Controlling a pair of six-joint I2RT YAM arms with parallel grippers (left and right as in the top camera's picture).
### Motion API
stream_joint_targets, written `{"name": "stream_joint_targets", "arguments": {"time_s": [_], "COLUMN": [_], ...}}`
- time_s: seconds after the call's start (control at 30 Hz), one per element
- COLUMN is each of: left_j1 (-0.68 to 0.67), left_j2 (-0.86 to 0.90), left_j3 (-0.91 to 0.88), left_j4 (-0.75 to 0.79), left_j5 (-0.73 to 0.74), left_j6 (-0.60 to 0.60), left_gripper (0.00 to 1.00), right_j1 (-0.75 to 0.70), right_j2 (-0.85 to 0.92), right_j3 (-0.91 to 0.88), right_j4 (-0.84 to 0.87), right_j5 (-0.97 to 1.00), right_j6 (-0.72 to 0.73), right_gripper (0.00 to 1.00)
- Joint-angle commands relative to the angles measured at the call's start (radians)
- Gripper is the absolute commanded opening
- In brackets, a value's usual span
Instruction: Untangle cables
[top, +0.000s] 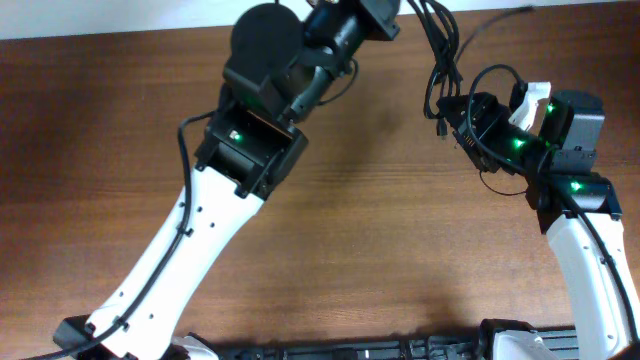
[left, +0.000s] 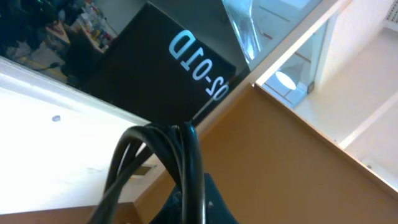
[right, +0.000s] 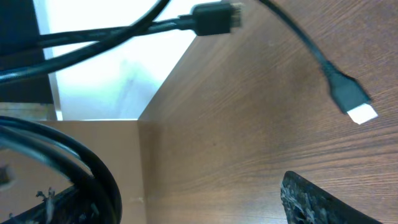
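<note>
Overhead even, sharp, soft shadows; wrist views backlit, near cables (left: 186, 162) blurred.

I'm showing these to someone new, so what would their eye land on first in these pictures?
Probably the black cables, bunched in a tangle near the top of the overhead view between the left arm and the right arm. Next, in the right wrist view, two loose ends over the wooden table: a dark plug at the top and a white-tipped plug at the right.
</note>
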Motion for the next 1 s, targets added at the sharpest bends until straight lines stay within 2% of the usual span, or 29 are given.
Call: {"name": "stream_joint_targets", "arguments": {"time_s": [0.0,0.27,0.5,0.63,0.97], "left_j1": [0.065,0.098,0.110,0.116,0.112], "left_j2": [-0.114,-0.178,-0.189,-0.189,-0.180], "left_j3": [0.022,0.022,0.022,0.022,0.022], "left_j4": [0.045,0.048,-0.006,-0.072,-0.190], "left_j5": [-0.023,-0.023,-0.025,-0.031,-0.013], "left_j6": [0.010,0.010,0.011,0.011,0.010], "left_gripper": [0.00,0.00,0.00,0.00,0.00], "right_j1": [0.003,0.003,0.003,0.003,0.003], "right_j2": [0.001,0.001,0.001,0.001,0.001], "right_j3": [-0.001,-0.001,-0.001,-0.001,-0.001], "right_j4": [-0.030,-0.112,-0.096,0.005,0.343], "right_j5": [0.083,0.165,0.100,-0.037,-0.369], "right_j6": [-0.019,-0.037,-0.059,-0.123,-0.128], "right_gripper": [0.84,0.84,0.84,0.84,0.84]}}
